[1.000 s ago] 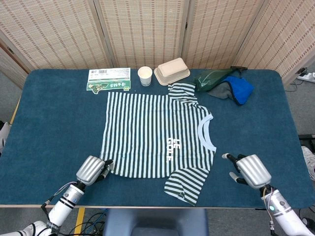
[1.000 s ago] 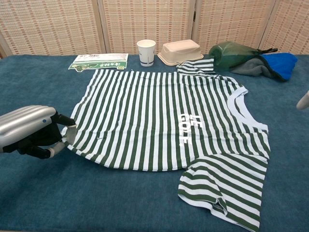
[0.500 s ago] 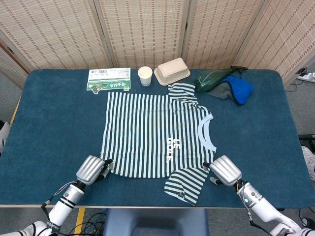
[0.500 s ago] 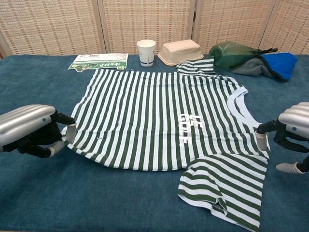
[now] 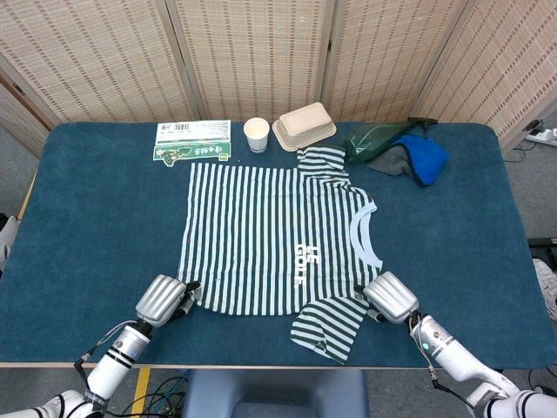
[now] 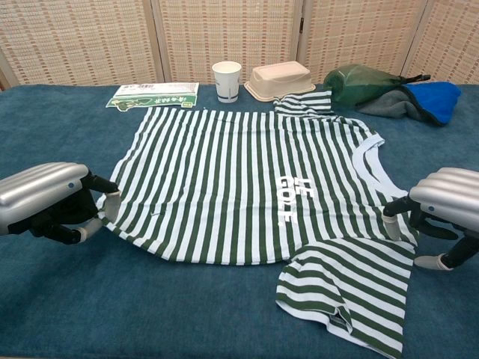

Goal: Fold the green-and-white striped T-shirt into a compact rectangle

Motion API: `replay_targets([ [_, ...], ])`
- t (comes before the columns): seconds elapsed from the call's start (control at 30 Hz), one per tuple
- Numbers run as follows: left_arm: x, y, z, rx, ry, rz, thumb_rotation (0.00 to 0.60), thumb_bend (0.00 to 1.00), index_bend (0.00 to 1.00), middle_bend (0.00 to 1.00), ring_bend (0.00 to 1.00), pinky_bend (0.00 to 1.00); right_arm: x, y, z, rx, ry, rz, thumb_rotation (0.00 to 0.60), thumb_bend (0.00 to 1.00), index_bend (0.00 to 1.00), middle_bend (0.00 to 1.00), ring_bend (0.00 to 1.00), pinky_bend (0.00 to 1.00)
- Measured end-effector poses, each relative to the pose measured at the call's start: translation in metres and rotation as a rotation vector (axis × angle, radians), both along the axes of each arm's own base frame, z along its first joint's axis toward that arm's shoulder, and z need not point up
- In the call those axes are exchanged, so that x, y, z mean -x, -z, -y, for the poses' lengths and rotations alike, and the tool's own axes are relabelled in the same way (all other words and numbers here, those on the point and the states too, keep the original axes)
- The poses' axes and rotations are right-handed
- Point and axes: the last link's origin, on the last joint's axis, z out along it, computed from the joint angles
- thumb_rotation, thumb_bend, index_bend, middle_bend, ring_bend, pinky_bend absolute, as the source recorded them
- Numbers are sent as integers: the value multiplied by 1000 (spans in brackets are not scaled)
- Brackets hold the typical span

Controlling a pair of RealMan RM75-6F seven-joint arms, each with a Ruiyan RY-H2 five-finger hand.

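Observation:
The green-and-white striped T-shirt [image 5: 261,235] [image 6: 239,179] lies spread flat on the blue table, hem to the left and collar to the right. Its near sleeve [image 5: 329,324] [image 6: 348,288] points toward the front edge, and the far sleeve [image 5: 322,161] is folded beside the containers. My left hand [image 5: 162,300] [image 6: 45,198] is at the near hem corner and pinches it between thumb and fingers. My right hand [image 5: 389,297] [image 6: 441,206] sits at the near shoulder; its fingertips [image 6: 390,222] touch the shirt's edge while the thumb stays apart on the table.
Along the back edge stand a paper cup [image 5: 257,134] [image 6: 227,81], a beige takeaway box [image 5: 305,125] [image 6: 281,80] and a green-and-white packet [image 5: 193,140] [image 6: 153,95]. A green bag [image 5: 379,138] [image 6: 363,82] and a blue-and-grey cloth [image 5: 422,158] [image 6: 426,101] lie at back right.
My right hand has moved left from the bare table to the shirt's near shoulder. The left hand has stayed at the hem corner, and the shirt has not shifted.

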Motion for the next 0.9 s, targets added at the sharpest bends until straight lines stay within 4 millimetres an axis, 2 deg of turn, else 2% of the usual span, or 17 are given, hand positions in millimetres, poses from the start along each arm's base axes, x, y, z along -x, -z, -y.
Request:
replay_targets([
  [0.2,0,0,0,0,-1,2,600,559,618,1000,947,1000,-4,8,2,-15,-14,-5,600,274,461,893,1000,1000],
  [0.37,0,1,1,1,-1,4,600,559,615,1000,947,1000,-6,10,3,-18,-21,-8,600,357,470,893,1000,1000],
  [0.53,1,0,1,-1,-3,7,600,559,615,1000,947,1000,-6,11,3,-15,-23,-10,600,385,497,894,1000,1000],
  [0.9,2,-8,3,8,-36,113,600,559,634,1000,947,1000,-16,2,-4,6,-21,65,600,451,582,897,1000,1000],
])
